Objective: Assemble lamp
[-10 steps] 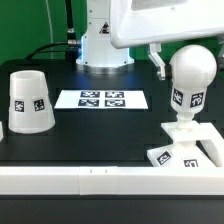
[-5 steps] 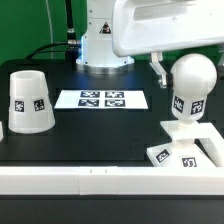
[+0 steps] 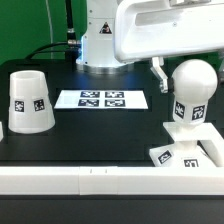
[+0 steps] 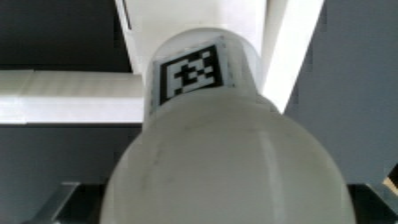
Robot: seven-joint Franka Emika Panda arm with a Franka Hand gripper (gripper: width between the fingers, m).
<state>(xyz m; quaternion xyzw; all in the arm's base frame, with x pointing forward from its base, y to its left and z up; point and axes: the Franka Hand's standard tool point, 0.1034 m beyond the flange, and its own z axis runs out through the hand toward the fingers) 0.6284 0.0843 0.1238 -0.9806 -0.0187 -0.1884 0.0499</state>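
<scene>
So the bulb (image 3: 191,88) is standing upright in the socket of the flat square base (image 3: 207,149), way over on the exterior view's right, close to the white rail (image 3: 90,180) along the front edge of the black table (image 3: 100,135). Its round head is up top, and a black-and-white tag faces the camera on the neck below that head. The gripper (image 4: 222,205) is down around the bulb's head and looks clamped on it. In the exterior view one dark finger (image 3: 157,70) shows, sitting right against the head, and the other one partly shows at the right edge. From the wrist view the bulb fills the middle and lower part of the picture, with another tag (image 4: 192,72) on its narrow neck. The dark fingertips peek in at either side of the head up against the plastic. So the jaws are spread wide, straddling it and holding it as far as I can see. The shade (image 3: 29,101) sits wide end down, well apart on the exterior view's left, with its own tag facing out. The marker board (image 3: 100,99) lies flat between shade and bulb, nearer the robot's base.
</scene>
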